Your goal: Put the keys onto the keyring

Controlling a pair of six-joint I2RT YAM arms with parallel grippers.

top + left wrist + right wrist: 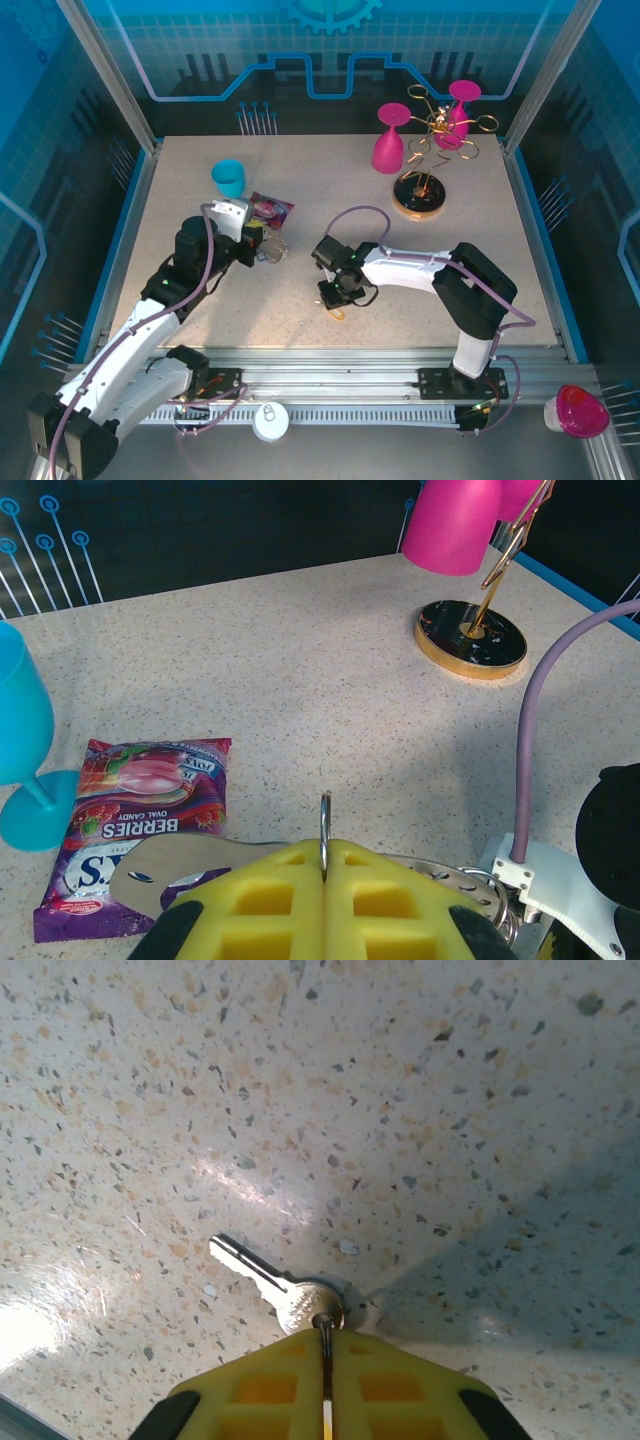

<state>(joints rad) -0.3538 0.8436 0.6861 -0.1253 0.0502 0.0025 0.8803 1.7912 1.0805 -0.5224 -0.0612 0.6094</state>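
One key (262, 1278) juts from the closed right hand (326, 1335).

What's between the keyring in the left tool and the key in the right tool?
Bare table, seen in the top view: nothing sits between the keyring and the key.

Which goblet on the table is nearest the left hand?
The blue goblet, beside the candy bag; the two pink goblets are far right at the gold rack.
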